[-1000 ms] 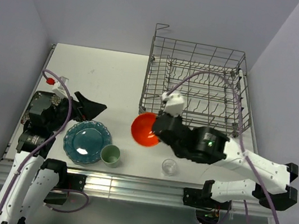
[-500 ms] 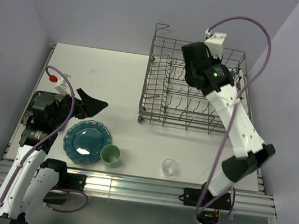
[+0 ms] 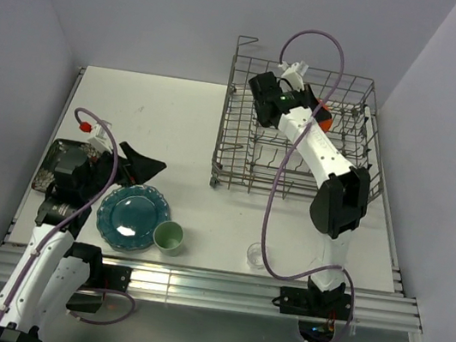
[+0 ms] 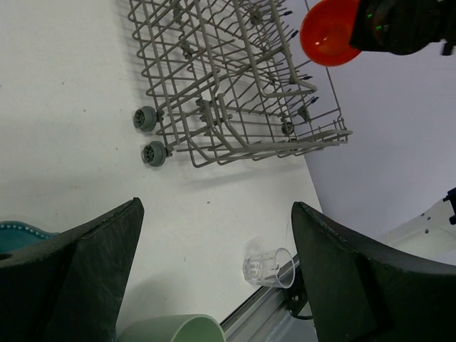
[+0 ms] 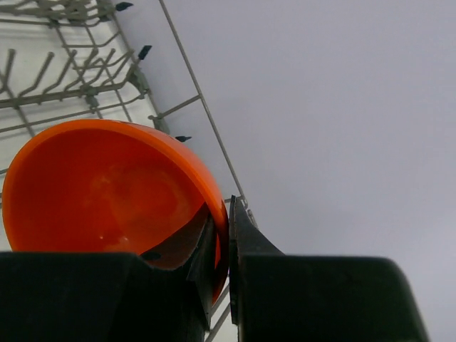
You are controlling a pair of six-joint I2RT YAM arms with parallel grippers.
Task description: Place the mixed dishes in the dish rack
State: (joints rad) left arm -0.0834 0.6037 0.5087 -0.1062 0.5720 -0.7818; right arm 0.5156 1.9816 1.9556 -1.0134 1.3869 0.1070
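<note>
My right gripper [image 3: 314, 111] is shut on the rim of the orange-red bowl [image 3: 323, 117], held tilted over the back of the grey wire dish rack [image 3: 240, 151]. In the right wrist view the bowl [image 5: 107, 192] has its rim pinched between the jaws [image 5: 228, 221]. My left gripper [image 3: 138, 161] is open and empty, just above the teal scalloped plate [image 3: 132, 217]. The pale green cup [image 3: 168, 236] stands beside that plate. The small clear glass [image 3: 258, 254] stands near the front edge. The black square plate [image 3: 43, 179] lies mostly hidden under my left arm.
In the left wrist view the rack [image 4: 235, 78] has two small wheels facing the table, the bowl [image 4: 329, 32] hangs above its far side, and the glass [image 4: 269, 267] and cup [image 4: 174, 329] sit near the table's front rail. Walls close in on three sides.
My right arm swung the bowl from the rack's front edge over the rack, and now holds it about as high at the rack's back. My left arm barely shifted.
</note>
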